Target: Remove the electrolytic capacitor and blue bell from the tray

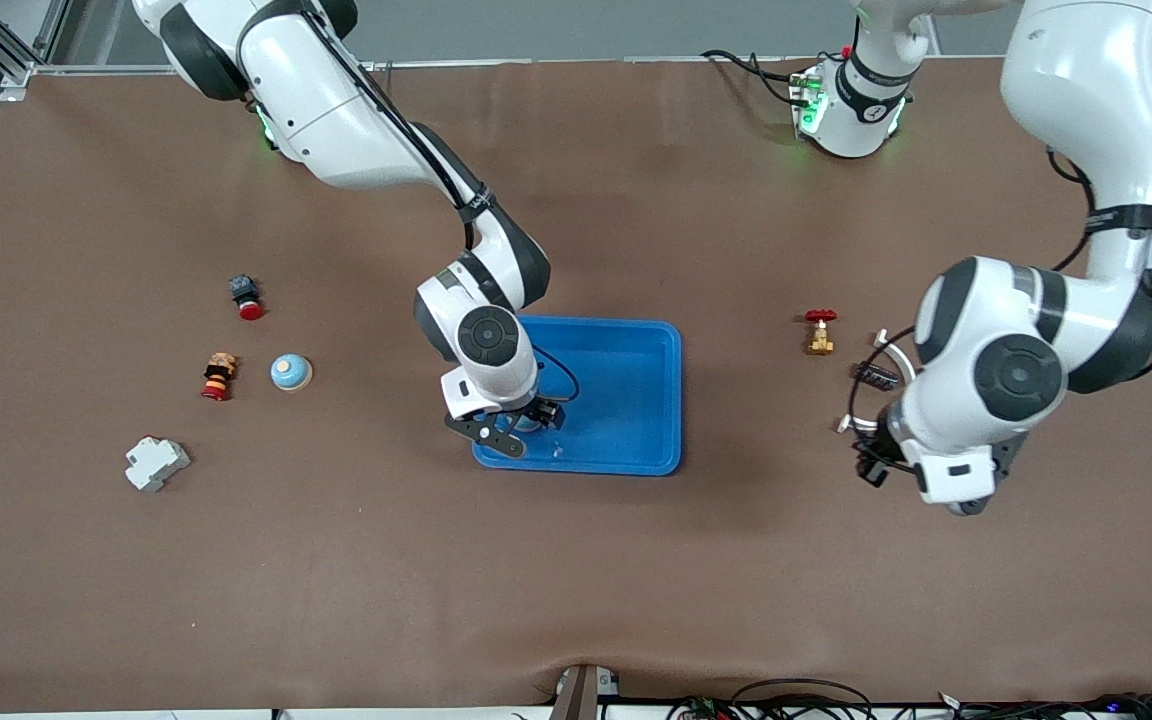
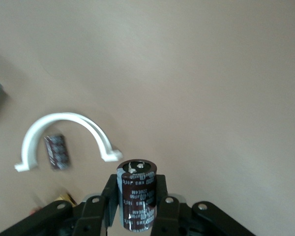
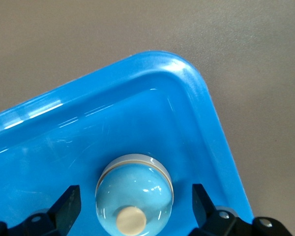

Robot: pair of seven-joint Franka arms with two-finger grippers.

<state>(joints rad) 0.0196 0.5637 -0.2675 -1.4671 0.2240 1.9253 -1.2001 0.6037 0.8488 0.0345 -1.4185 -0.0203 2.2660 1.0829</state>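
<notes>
Right pincer [image 3: 132, 204] spread, straddling blue bell [image 3: 134, 191] in tray [image 1: 636, 400] corner, button up. Left pincer [image 2: 136, 204] pinching capacitor [image 2: 136, 194] off-tray.

**Left gripper holds a capacitor above the brown table**

The left gripper [image 2: 136, 204] clamps a dark electrolytic capacitor [image 2: 136, 194] upright between its black fingers [image 2: 110, 199], black top showing. On the brown table [image 2: 201, 78] below lies a white half-ring clamp [image 2: 64, 137], with a second small dark capacitor [image 2: 55, 151] lying inside its arc.
</notes>
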